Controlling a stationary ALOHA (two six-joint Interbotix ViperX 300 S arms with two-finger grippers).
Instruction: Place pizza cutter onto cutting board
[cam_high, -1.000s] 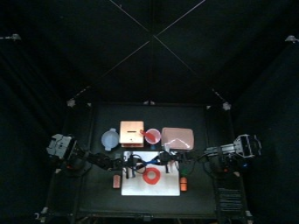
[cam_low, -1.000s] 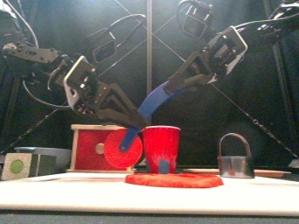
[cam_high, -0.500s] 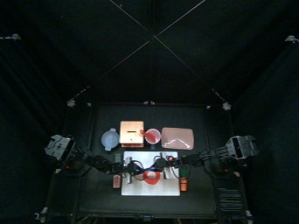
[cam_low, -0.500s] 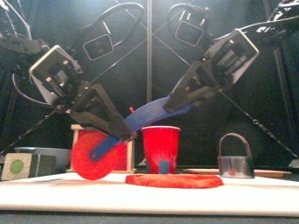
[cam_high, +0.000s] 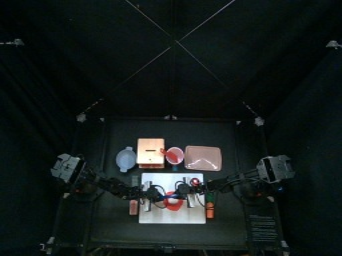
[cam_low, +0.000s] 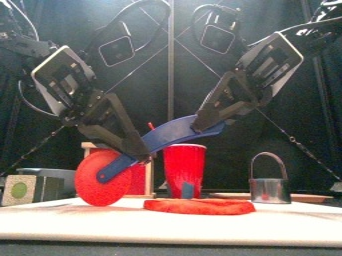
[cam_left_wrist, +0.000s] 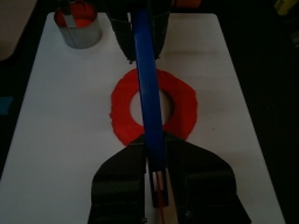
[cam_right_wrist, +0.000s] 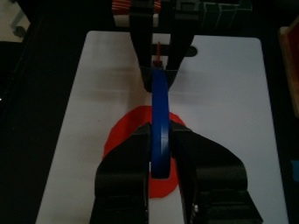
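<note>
The pizza cutter (cam_low: 167, 133) has a blue handle and a red wheel (cam_low: 96, 182). It hangs slanted above the white cutting board (cam_low: 54, 215), wheel end low on the left. My left gripper (cam_low: 123, 158) is shut on it near the wheel. My right gripper (cam_low: 203, 122) is shut on the handle's upper end. The left wrist view shows the blue handle (cam_left_wrist: 145, 79) running out from between my left jaws over the board (cam_left_wrist: 70, 105). The right wrist view shows the handle (cam_right_wrist: 159, 114) between my right jaws.
A flat red ring (cam_low: 198, 206) lies on the board under the cutter. Behind stand a red cup (cam_low: 185, 168), a metal cup (cam_low: 270, 185), a wooden box (cam_high: 151, 150), a pink tray (cam_high: 203, 156) and a pale bowl (cam_high: 126, 159).
Both arms have come forward and lower with the cutter. Its wheel has swung down and to the left, closer to the board.
</note>
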